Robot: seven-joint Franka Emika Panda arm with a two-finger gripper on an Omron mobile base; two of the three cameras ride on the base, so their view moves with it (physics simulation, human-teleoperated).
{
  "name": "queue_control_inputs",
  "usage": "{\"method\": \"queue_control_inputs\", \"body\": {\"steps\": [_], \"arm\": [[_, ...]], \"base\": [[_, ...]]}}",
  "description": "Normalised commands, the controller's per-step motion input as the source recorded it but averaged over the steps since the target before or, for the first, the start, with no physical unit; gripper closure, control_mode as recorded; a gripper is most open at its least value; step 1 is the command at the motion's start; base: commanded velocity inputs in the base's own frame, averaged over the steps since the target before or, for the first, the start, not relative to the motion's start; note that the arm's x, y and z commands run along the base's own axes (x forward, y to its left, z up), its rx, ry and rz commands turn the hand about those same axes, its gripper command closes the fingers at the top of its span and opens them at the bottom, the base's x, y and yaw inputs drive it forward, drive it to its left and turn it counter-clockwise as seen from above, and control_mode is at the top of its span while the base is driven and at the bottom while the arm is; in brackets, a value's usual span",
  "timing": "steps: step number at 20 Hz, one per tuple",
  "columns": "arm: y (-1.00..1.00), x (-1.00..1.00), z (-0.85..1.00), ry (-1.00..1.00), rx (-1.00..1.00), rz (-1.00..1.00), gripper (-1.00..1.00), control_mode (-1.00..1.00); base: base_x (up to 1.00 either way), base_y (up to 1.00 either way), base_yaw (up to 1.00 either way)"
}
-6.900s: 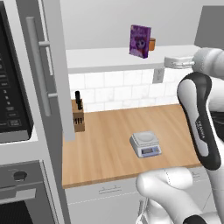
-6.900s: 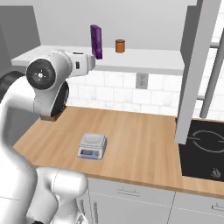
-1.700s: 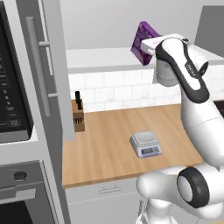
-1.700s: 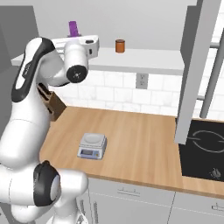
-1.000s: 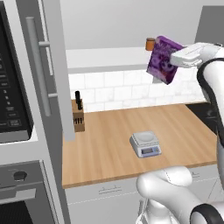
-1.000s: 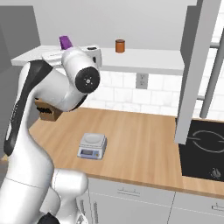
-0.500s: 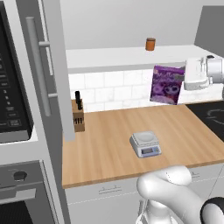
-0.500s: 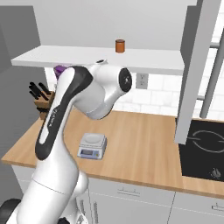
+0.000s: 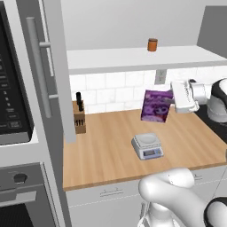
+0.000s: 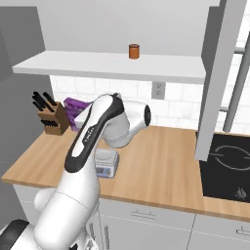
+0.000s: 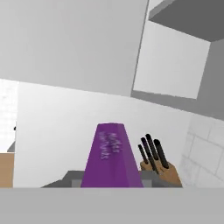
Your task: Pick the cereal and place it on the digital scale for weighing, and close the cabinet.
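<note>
Left base view. We log a wooden countertop point(image 9: 111, 146) under a white tiled wall, an open white shelf point(image 9: 133, 60) above it, and an oven column at far left. An orange-brown jar point(image 9: 152, 45) stands on the shelf; a knife block point(image 9: 79, 120) sits at the counter's back left, beside the open grey cabinet door point(image 9: 55, 66) with its bar handle. The digital scale point(image 9: 147, 146) rests mid-counter, platform bare. The cereal point(image 9: 156, 106) hangs in the air above and just behind the scale, upright, long axis near vertical, picture face toward us, its right edge held at the gripper point(image 9: 174, 98), which we read as clamped on it.

Right base view. The arm hides most of the cereal point(image 10: 73, 108); a purple sliver shows right of the knife block point(image 10: 52, 118). A black hob point(image 10: 229, 166) lies at right.

Hand view. The cereal point(image 11: 111, 157) rises narrow-edge on; finger tips are not discernible.
</note>
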Motion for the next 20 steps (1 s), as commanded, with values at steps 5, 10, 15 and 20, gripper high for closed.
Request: {"method": "queue_control_inputs", "body": {"steps": [5, 10, 15, 20], "arm": [[-0.11, 0.49, -0.51, 0.05, -0.01, 0.06, 1.00, -1.00], [-0.18, 0.32, -0.64, -0.08, 0.00, 0.04, 1.00, -1.00], [-0.01, 0.09, -0.59, 0.00, -0.01, 0.01, 1.00, -1.00], [-0.01, 0.06, -0.49, 0.02, -0.01, 0.00, 1.00, -1.00]], "base": [[0.00, 0.00, 0.00], [0.00, 0.00, 0.00], [0.00, 0.00, 0.00], [0.00, 0.00, 0.00]]}}
